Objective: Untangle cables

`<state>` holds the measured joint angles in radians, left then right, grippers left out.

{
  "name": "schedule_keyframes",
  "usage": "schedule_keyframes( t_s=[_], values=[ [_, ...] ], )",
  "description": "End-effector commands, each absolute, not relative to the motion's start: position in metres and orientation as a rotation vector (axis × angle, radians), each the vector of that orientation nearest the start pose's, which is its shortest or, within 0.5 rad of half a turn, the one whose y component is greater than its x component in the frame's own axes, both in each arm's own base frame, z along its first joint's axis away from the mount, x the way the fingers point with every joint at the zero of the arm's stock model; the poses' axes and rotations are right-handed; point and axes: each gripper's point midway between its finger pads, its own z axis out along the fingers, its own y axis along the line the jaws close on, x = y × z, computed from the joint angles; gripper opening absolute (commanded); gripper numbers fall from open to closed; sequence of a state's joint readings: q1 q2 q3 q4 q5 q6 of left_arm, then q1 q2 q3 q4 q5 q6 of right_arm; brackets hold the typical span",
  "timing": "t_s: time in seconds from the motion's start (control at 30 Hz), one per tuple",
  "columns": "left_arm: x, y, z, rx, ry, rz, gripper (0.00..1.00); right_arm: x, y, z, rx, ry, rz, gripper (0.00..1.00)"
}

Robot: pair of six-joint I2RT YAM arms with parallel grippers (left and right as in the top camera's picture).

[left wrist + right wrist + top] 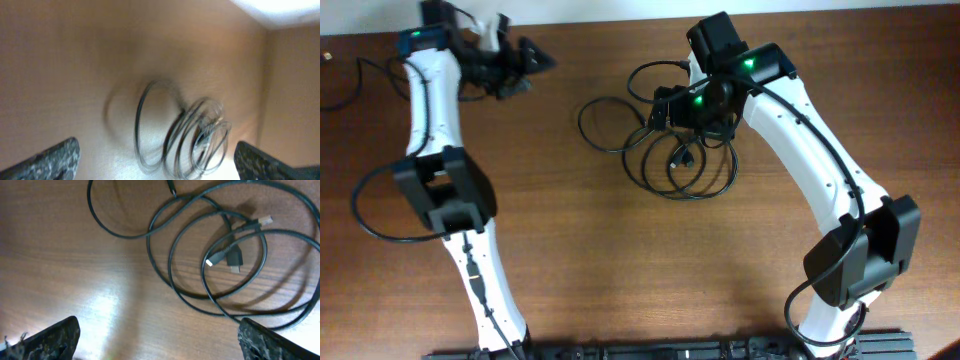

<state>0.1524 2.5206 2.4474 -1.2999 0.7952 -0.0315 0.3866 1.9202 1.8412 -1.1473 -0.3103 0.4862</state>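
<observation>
The cables lie as a loose tangle of thin black loops on the brown table, centre right. In the right wrist view the cables show overlapping loops with small plug ends in the middle. My right gripper hangs over the tangle's upper part, open and empty, its fingertips wide apart above bare wood. My left gripper is at the far left back, away from the cables, open and empty. The left wrist view shows the cables blurred, at a distance between its spread fingers.
Thick black wires run along both white arms; one loops out at the left. Another dark lead lies at the table's far left back. The table's back edge meets a white wall.
</observation>
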Motion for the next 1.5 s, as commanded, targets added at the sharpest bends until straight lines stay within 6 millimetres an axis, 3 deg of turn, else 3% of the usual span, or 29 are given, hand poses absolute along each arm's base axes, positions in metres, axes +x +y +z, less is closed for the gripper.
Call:
schedule_keyframes(
  t_s=[0.0,0.03,0.1,0.13,0.23,0.43,0.5,0.57,0.7,0.77,0.83,0.9,1.03,1.1,1.2,1.37,1.47],
  values=[
    [0.501,-0.056,0.099,-0.069,2.960,-0.718,0.99,0.391,0.212,0.178,0.057,2.890,0.605,0.98],
    [0.485,-0.068,0.092,-0.023,3.045,-0.632,0.99,0.391,0.212,0.178,0.057,2.890,0.605,0.98],
    [0.474,-0.082,0.086,0.036,3.106,-0.554,0.99,0.391,0.214,0.179,0.074,2.889,0.621,0.98],
    [0.467,-0.104,0.082,0.118,3.127,-0.525,0.96,0.398,0.218,0.182,0.125,2.860,0.651,0.98],
    [0.460,-0.115,0.077,0.157,3.152,-0.515,0.86,0.402,0.202,0.180,0.178,2.867,0.624,0.98],
    [0.459,-0.116,0.051,0.094,3.185,-0.438,0.85,0.402,0.085,0.169,0.623,2.936,0.525,0.98],
    [0.462,-0.118,0.043,0.095,3.170,-0.445,0.84,0.398,0.064,0.167,0.713,2.940,0.511,0.98],
    [0.460,-0.121,0.038,0.057,3.180,-0.461,0.68,0.398,0.050,0.167,0.765,2.931,0.507,0.98],
    [0.462,-0.124,0.038,0.069,3.171,-0.460,0.02,0.398,0.048,0.167,0.775,2.928,0.506,0.98],
    [0.464,-0.126,0.048,0.062,3.155,-0.501,0.00,0.398,0.048,0.167,0.775,2.928,0.506,0.98],
    [0.475,-0.129,0.080,0.051,3.074,-0.604,0.00,0.398,0.048,0.167,0.775,2.928,0.506,0.98],
    [0.487,-0.125,0.125,0.047,2.956,-0.669,0.00,0.398,0.048,0.167,0.775,2.928,0.506,0.99],
    [0.491,-0.145,0.255,0.158,2.582,-1.048,0.00,0.398,0.048,0.167,0.773,2.928,0.506,0.98],
    [0.480,-0.155,0.331,0.293,2.323,-1.253,0.00,0.398,0.048,0.167,0.773,2.928,0.506,0.98],
    [0.457,-0.161,0.425,0.569,1.926,-1.408,0.00,0.398,0.048,0.167,0.773,2.928,0.506,0.98],
    [0.469,-0.103,0.505,0.311,1.796,-1.338,0.00,0.398,0.048,0.167,0.773,2.928,0.506,0.98],
    [0.460,-0.067,0.575,0.235,1.612,-1.361,0.00,0.398,0.048,0.167,0.773,2.928,0.506,0.98]
  ],
)
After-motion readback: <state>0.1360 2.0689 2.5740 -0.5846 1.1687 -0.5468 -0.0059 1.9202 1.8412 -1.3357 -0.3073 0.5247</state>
